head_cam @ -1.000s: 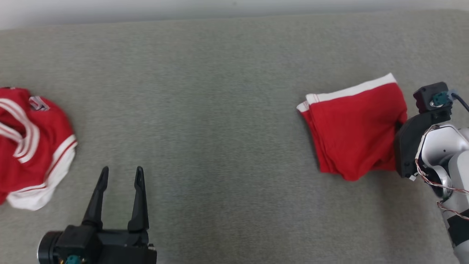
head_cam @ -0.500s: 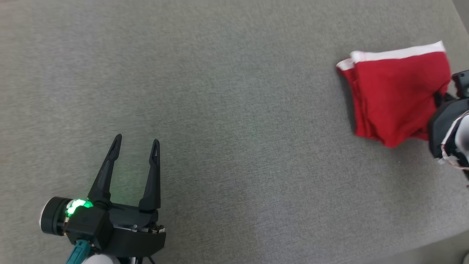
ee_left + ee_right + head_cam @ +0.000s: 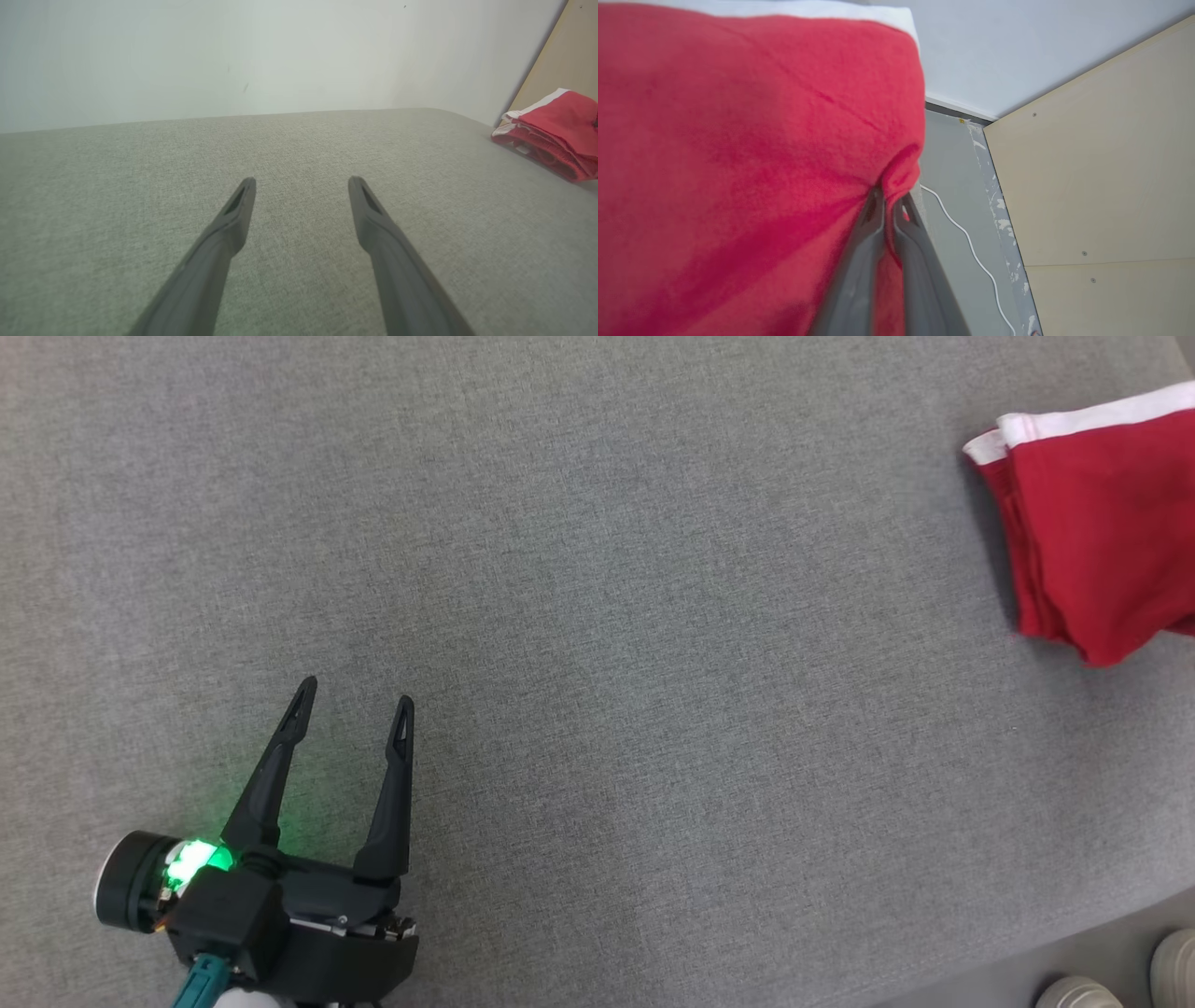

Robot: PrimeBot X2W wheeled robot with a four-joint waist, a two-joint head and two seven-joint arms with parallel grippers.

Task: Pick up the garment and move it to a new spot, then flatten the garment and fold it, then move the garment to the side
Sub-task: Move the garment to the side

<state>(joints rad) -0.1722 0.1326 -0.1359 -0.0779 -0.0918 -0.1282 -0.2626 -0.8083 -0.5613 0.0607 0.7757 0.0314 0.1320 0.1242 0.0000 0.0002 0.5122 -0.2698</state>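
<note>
Garment (image 3: pixel 738 140), red with a white band, was pinched at one fold between my right gripper's (image 3: pixel 889 198) closed jaws. I saw it folded near the right end of the grey fabric surface (image 3: pixel 597 616). Left gripper (image 3: pixel 355 695) hovered well apart, jaws spread.

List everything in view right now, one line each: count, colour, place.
garment: one, red with white trim, folded, far right of surface
surface: one, grey fabric, under the garment
shoe tips: two, pale, floor at near right
cable: one, white, floor beside panelling
panelling: one stretch, beige, beside wall
wall: one, white, behind surface
left claw: one, dark, open, over surface, near left
right claw: one, dark, shut on garment edge
</note>
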